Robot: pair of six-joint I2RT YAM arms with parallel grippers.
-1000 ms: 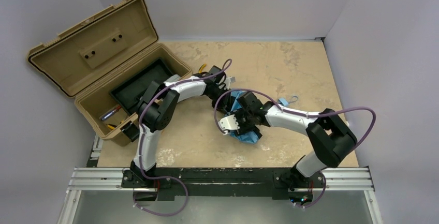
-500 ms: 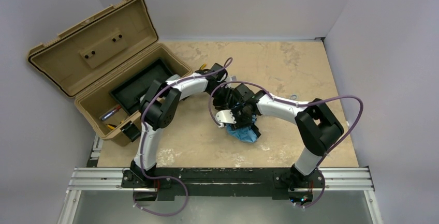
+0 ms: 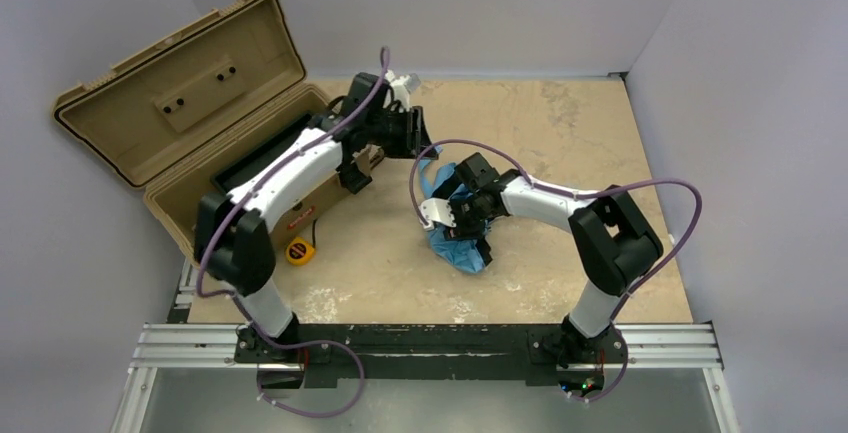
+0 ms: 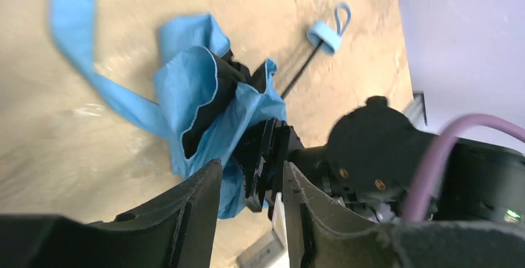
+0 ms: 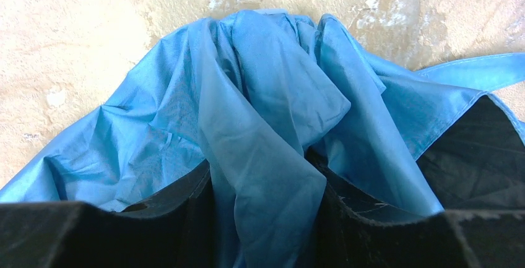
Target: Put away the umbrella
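Two arms: both out over the table [image 3: 560, 123]; the left reaches toward the far side, the right bends in to the middle.
Umbrella [image 3: 455, 251]: crumpled blue bundle lying on the table mid-field, well apart from the toolbox [image 3: 175, 93]. Black lining shows inside the folds.
Shaft [image 4: 300, 73]: thin, black, runs out of the bundle to the handle.
Handle [image 4: 323, 35]: small, blue, wrist loop on its end, flat on the table, apart from the bundle.
Strip [image 4: 93, 76]: loose blue band trailing off the canopy across the table; blurred in the left wrist view.
Right gripper [image 5: 263, 169]: nose-down on the bundle, jaws pinching a fold of the blue fabric between them.
Left gripper [image 4: 251, 169]: up off the table, near the toolbox's right end, camera looking at the bundle. Jaws parted, holding nothing, not touching the umbrella.
Toolbox: tan, lid swung open, at the left of the table. Black tray [image 3: 262, 165] inside; small items in the near end, can't tell what they are.
Tape measure [image 3: 297, 250]: yellow, on the table just in front of the toolbox, beside the left arm.
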